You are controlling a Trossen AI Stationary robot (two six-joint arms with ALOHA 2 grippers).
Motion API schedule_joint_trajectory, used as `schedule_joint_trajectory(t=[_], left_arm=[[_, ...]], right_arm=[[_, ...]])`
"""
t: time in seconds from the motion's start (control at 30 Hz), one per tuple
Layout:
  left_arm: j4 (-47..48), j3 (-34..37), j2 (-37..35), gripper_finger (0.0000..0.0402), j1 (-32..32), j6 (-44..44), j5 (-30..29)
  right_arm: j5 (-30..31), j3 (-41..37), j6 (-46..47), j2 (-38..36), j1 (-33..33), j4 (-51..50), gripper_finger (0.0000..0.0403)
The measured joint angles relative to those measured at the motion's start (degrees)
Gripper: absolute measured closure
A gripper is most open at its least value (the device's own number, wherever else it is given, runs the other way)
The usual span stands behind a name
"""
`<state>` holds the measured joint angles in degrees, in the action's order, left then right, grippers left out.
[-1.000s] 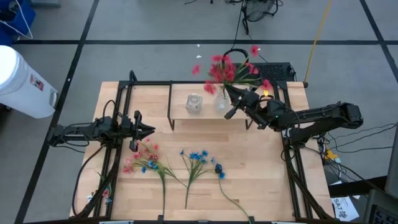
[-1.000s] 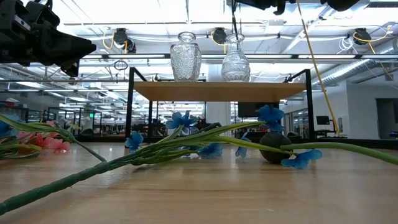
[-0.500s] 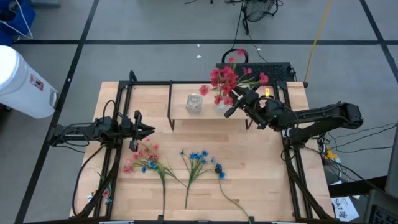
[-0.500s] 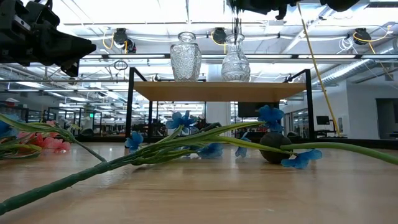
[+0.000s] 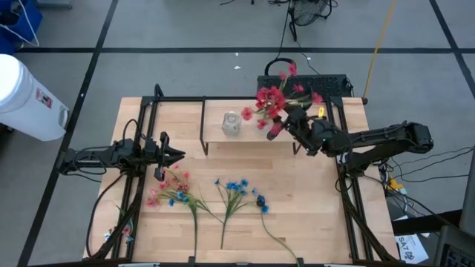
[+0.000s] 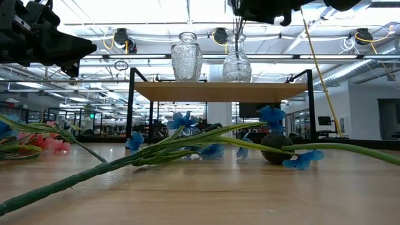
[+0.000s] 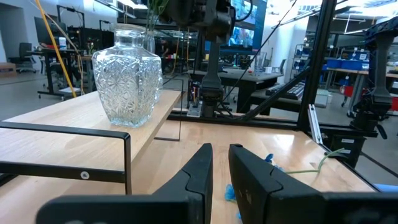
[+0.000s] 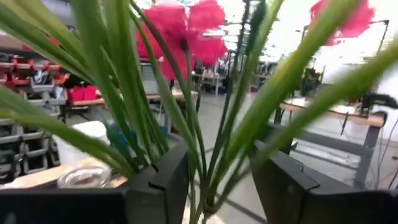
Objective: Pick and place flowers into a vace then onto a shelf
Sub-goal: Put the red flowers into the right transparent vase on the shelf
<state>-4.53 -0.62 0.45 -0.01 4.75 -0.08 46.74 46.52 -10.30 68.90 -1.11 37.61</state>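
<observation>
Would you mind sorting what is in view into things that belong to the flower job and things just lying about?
Job:
red flowers
blue flowers
pink flowers
two glass vases
shelf
right gripper

Lying about:
white bin
floor cables

Stood beside the wooden table (image 5: 297,200) on the grey floor (image 5: 185,30): a white bin (image 5: 26,93) at its left, black cables (image 5: 308,11) beyond its far edge.

Two vases (image 6: 187,57) on shelf (image 6: 219,91), three sprays (image 5: 204,194) lying before it
</observation>
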Motion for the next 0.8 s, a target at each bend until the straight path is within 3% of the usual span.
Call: schedule_joint_trajectory(t=[0.17, 0.4, 0.8], left_arm=[[0.0, 0.01, 0.01, 0.0344, 0.0, 0.01, 0.0], [0.0, 0.02, 0.02, 0.0344, 0.02, 0.02, 0.0], [0.01, 0.01, 0.0, 0.0344, 0.0, 0.01, 0.0]], right_arm=[[0.16, 0.0, 2.3, 0.0, 0.49, -3.51, 0.0224], [5.32, 0.0, 3.8, 0.0, 1.4, -6.31, 0.0213], [8.88, 0.0, 3.65, 0.0, 5.73, -11.01, 0.0211]])
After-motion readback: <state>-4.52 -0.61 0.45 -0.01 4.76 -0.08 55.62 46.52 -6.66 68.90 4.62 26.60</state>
